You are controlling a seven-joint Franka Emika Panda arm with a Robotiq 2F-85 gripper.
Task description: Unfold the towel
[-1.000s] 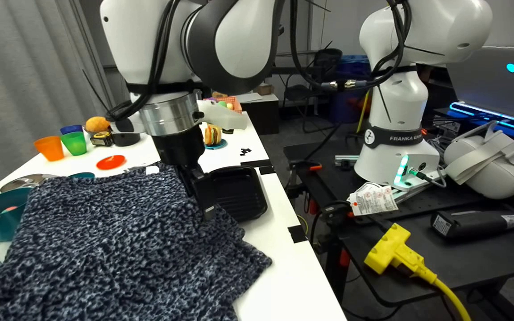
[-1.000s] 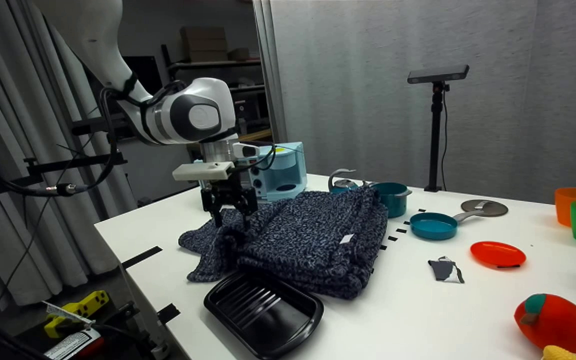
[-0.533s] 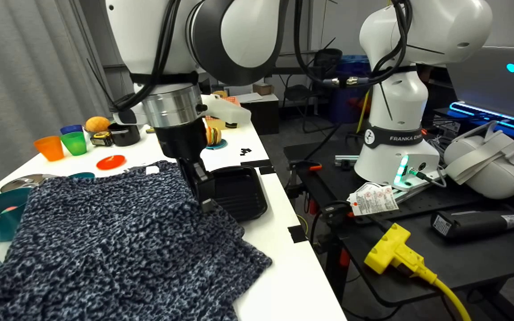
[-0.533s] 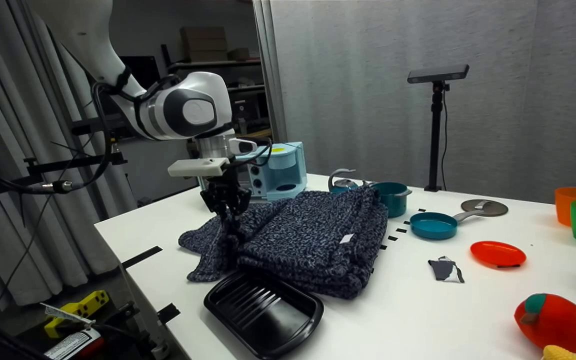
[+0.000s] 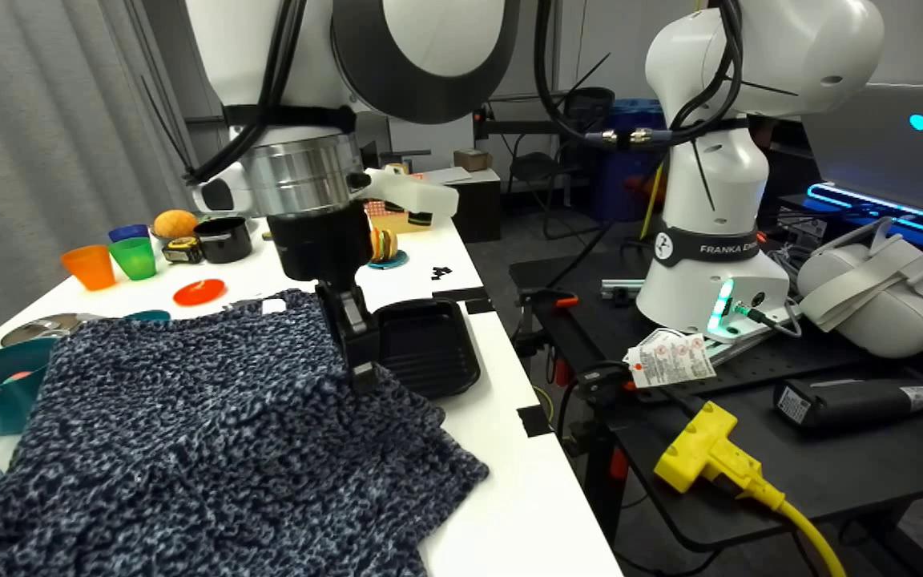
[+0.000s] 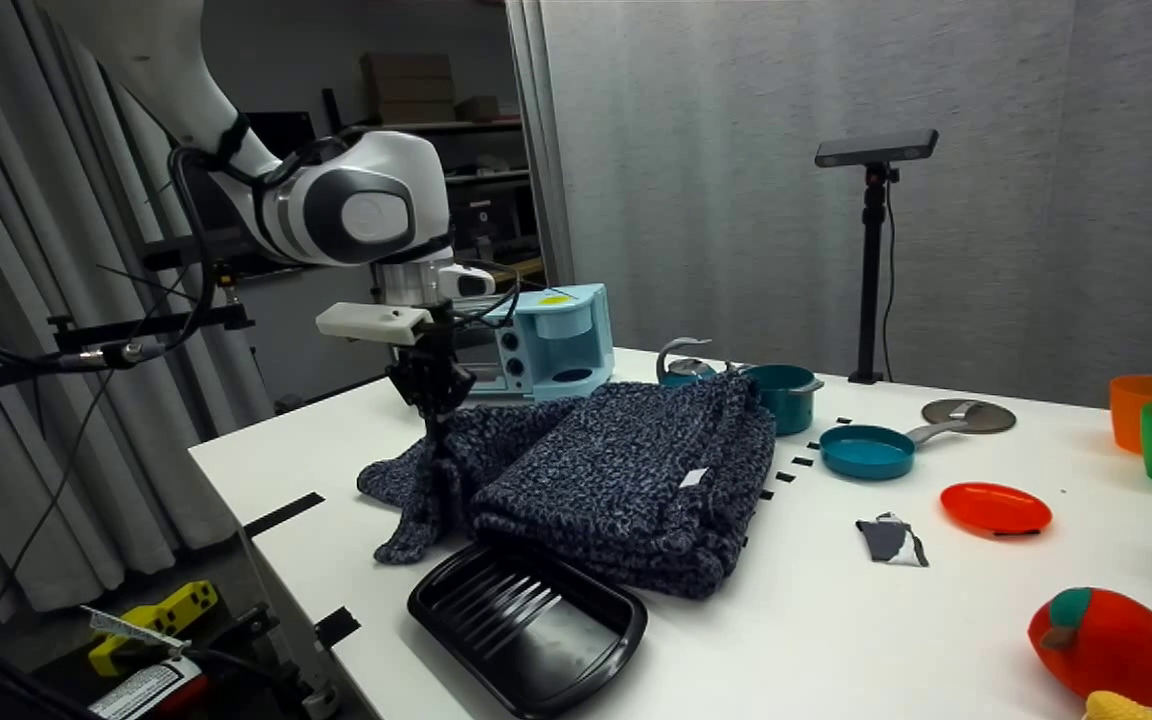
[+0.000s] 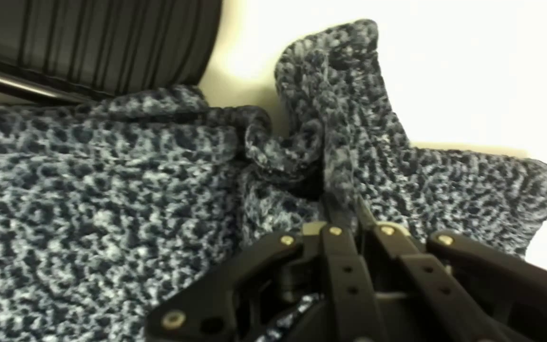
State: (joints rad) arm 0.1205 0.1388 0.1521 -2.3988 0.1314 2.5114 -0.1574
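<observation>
The mottled navy-grey towel lies spread in folded layers on the white table in both exterior views. Its thick stack has a looser flap trailing off beside it. Over that flap my gripper points down, its jaws drawn together. A narrow raised ridge of the towel runs in between the fingertips in the wrist view, so the gripper is shut on that fold. Two towel corners stick out on the bare table beyond it. The inner layers of the stack are hidden.
A black ridged tray touches or nearly touches the towel's edge. Close to the stack stand a teal pot and a teal pan; a light-blue toy oven is behind. The table edge runs near the flap.
The gripper's fingers have come together on the fold. The arm has shifted slightly to the left in an exterior view, drawing the pinched fold a little with it.
</observation>
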